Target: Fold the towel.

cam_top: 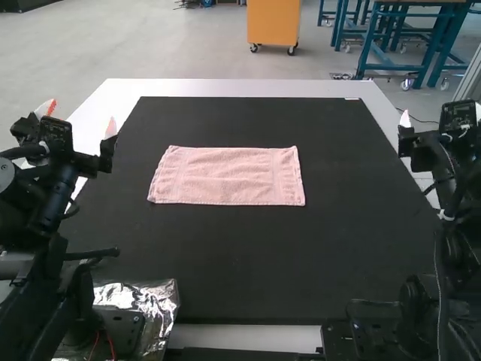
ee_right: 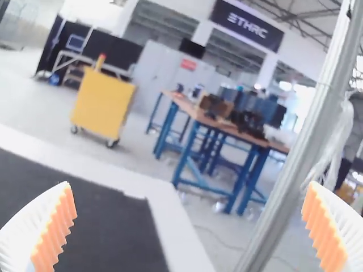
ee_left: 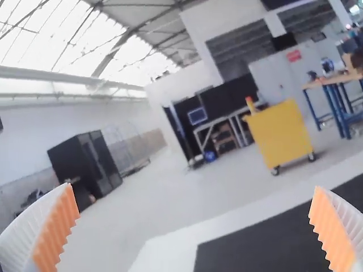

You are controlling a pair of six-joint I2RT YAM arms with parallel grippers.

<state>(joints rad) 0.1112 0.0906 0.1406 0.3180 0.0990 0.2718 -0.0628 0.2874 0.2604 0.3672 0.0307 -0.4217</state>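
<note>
Left gripper (ee_left: 194,188), right gripper (ee_right: 189,185): fingers apart. Pink towel (cam_top: 227,176) flat on black mat (cam_top: 248,259); likely light, soft, limp. Best pinched at corners, one per gripper.

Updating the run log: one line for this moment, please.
towel: lying flat on black mat; left gripper: open, empty; right gripper: open, empty

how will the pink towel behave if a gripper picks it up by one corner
The towel looks like thin terry cloth, so it would probably droop floppily from the held corner. Its textured surface suggests it is unlikely to be slippery. Lying flat and unweighted, it should lift easily.
</note>
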